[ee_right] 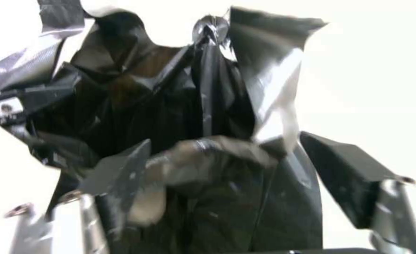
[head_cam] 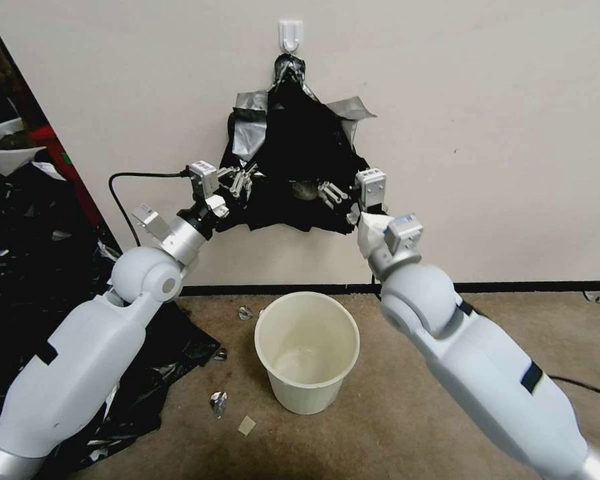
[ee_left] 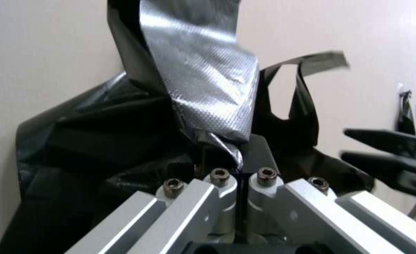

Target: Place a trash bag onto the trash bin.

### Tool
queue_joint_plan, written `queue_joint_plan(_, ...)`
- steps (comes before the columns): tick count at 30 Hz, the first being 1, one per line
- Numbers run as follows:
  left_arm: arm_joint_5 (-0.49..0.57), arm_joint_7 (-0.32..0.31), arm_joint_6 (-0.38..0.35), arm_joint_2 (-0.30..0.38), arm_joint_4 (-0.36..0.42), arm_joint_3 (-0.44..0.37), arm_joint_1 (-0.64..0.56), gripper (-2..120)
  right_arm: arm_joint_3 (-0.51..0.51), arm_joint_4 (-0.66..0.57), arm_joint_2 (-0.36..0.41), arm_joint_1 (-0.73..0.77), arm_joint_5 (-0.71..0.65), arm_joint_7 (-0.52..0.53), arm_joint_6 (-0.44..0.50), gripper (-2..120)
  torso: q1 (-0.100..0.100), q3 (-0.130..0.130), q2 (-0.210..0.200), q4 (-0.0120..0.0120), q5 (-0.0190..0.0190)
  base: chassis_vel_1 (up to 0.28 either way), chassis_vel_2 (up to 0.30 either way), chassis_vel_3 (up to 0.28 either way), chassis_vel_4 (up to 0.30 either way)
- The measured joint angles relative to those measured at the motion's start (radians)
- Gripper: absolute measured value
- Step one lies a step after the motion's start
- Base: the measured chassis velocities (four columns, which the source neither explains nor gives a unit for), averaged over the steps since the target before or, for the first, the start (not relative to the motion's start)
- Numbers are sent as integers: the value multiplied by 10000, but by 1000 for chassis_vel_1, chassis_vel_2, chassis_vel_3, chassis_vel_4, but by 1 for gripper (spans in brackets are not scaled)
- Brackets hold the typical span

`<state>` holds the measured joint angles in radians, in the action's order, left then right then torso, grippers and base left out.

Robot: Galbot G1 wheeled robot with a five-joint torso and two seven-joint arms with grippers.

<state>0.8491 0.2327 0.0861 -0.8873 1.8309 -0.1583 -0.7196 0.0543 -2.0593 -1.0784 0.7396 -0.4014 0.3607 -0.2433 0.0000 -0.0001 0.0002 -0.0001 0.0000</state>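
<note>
The cream-white trash bin stands upright and empty on the carpet, below and between my arms. Above it a black bundle hangs on the wall from a white hook. The trash bag is its front glossy film, with silvery folds. My left gripper is shut on a fold at the film's left edge. My right gripper is open at the lower right, its fingers straddling a crumpled fold.
A large heap of black plastic scraps covers the floor at the left, with a white bowl behind it. A black cable loops along the wall by my left arm. Small foil scraps lie on the carpet near the bin.
</note>
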Motion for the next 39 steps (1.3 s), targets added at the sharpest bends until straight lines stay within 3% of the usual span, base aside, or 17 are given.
queue_joint_plan(5, -9, 0, 0, -6, 0, -11, -12, 0, -232, 338, 40, 43, -335, -14, 86, 98, 0, 0, 0, 0, 1, 0, 0, 0, 0)
queue_joint_plan(14, -29, -1, 0, -52, -27, -26, 5, 0, -183, 2068, -193, -1224, -3683, -1724, 1903, 100, 0, 1, -1, 3, 0, 0, 0, 0, 0)
queue_joint_plan(26, -61, 13, 23, -134, -85, -43, -26, 0, -227, 2798, -301, -1838, -3421, -2700, 2510, 99, 0, 1, -1, 1, 0, 0, 0, 0, 0)
queue_joint_plan(35, -66, 53, 60, -123, -122, -43, -30, 0, -175, 3172, -364, -2194, -3383, -2791, 2538, 99, 0, 1, -1, 1, 0, 0, 0, 0, 0)
queue_joint_plan(39, -59, 60, 76, -113, -129, -43, -20, 0, -167, 3195, -365, -2131, -3236, -2792, 2493, 93, 0, 1, -1, 2, 0, 0, 0, 0, 0)
